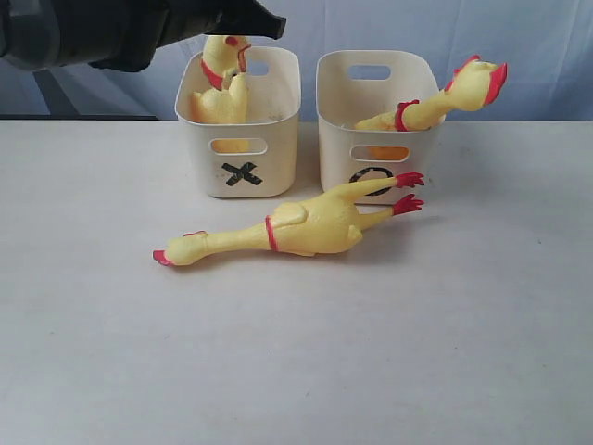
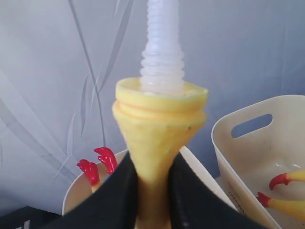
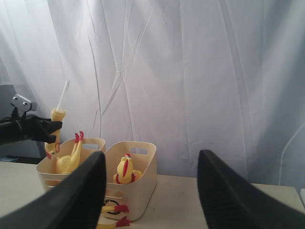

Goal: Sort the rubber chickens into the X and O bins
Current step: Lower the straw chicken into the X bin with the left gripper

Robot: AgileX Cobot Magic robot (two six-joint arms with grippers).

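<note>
Left gripper (image 2: 152, 191): black fingers (image 2: 119, 200) clamped on flared yellow rubber cone (image 2: 159, 124) topped by ribbed white tube (image 2: 162, 47); above rounded cream X bin (image 1: 204, 148) | right gripper (image 3: 151, 162): spread wide; empty | floppy chicken (image 1: 296, 227): flat on table (image 1: 278, 352) before X bin

A pale, matte tabletop (image 1: 296, 371) stretches across the foreground, evenly lit, with a thin dark strip (image 1: 74, 117) along its far edge at the left. Behind it hangs a white-grey curtain (image 3: 190, 71), falling in long vertical folds across the backdrop.
</note>
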